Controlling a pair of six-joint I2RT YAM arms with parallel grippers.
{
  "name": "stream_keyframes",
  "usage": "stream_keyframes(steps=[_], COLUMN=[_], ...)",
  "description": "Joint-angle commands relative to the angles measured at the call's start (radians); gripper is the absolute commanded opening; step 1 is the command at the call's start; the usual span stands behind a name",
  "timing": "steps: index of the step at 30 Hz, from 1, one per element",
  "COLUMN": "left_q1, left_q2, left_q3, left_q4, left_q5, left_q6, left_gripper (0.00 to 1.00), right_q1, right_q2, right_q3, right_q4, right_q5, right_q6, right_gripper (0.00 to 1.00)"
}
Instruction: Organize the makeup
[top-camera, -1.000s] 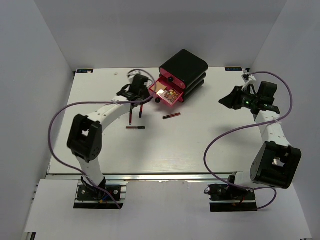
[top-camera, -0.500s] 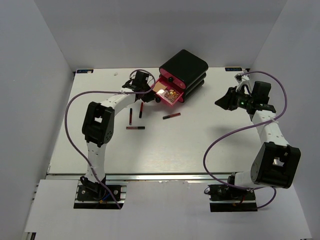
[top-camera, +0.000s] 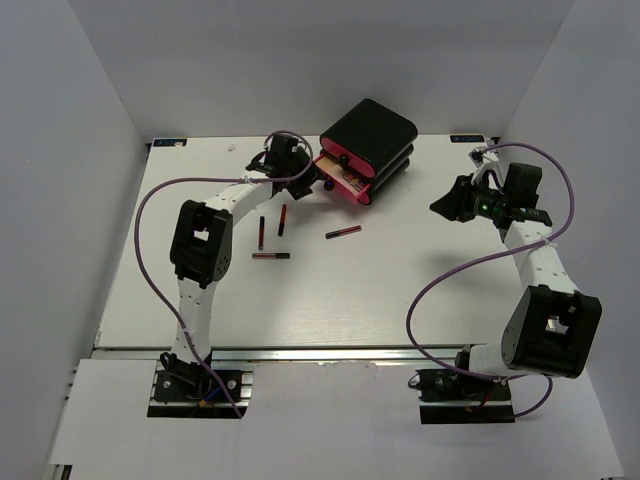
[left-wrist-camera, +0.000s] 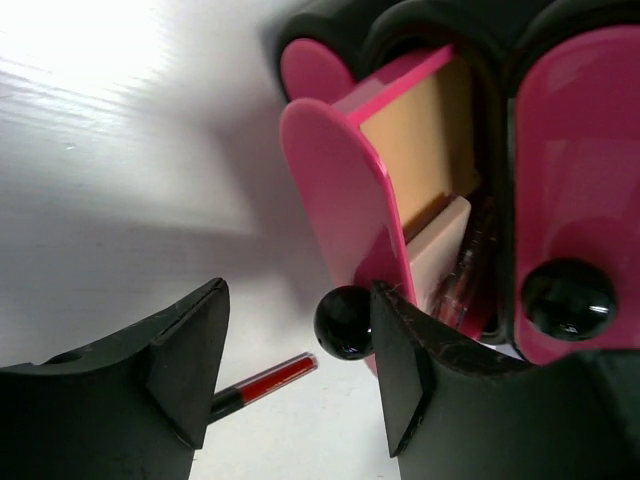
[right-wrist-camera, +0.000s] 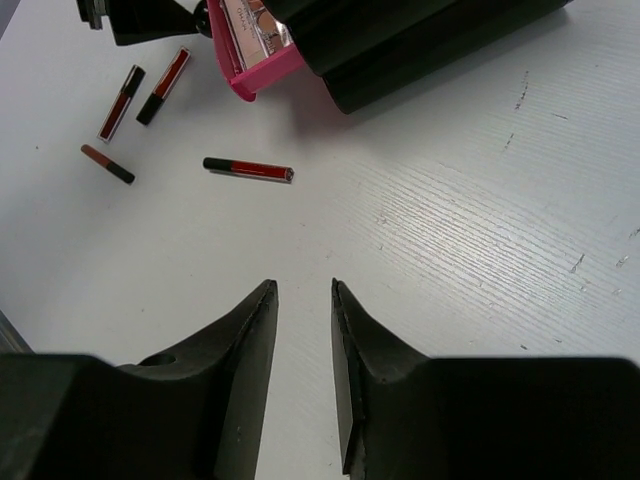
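Here, three thin dark-and-red makeup sticks (top-camera: 262, 232) lie scattered on the white desk (top-camera: 400, 290), just on the near side of the left pincer (top-camera: 300, 183), none touching another. That pincer (left-wrist-camera: 298, 340) is low at the front of a pink plastic drawer (left-wrist-camera: 335, 190), its jaws apart. The drawer's round black knob (left-wrist-camera: 345, 322) sits in the gap, close against one finger; whether it touches cannot be told. The drawer stands partly pulled out, and flat beige palettes (left-wrist-camera: 430, 150) lie inside it, beyond the pincer. It belongs to a glossy black box (top-camera: 368, 133) behind. A fourth red-and-black stick (top-camera: 342, 232) lies alone on the desk, between the two pincers and nearer the left one. Far right, the right pincer (top-camera: 450, 206) hangs above the desk, well apart from the box. Its fingers (right-wrist-camera: 262, 320) are a narrow gap apart with nothing between them.
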Motion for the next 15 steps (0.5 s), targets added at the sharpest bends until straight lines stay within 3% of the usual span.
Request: stream_keyframes(steps=[1,8,15], left_q1=[-0.003,-0.003,0.001], left_q2=[0.001,0.1,0.129], left_q3=[0.039,0.142,0.138], left_q4=[0.087,0.111,0.223], left_q5=[0.057,0.104,0.166], left_q6=[-0.029,-0.067,-0.124], left_gripper=[0.68,0.8,0.9], right_q1=[0.004,0.004,0.004], right_q2=[-0.015,-0.007,-0.01], right_q3=[0.005,0.003,-0.003], right_q4=[0.011,0.012,0.017], right_q5=[-0.002,0.001,0.008], right_q6=[-0.006,-0.006,-0.006], right_gripper=[0.34,0.35,0.35])
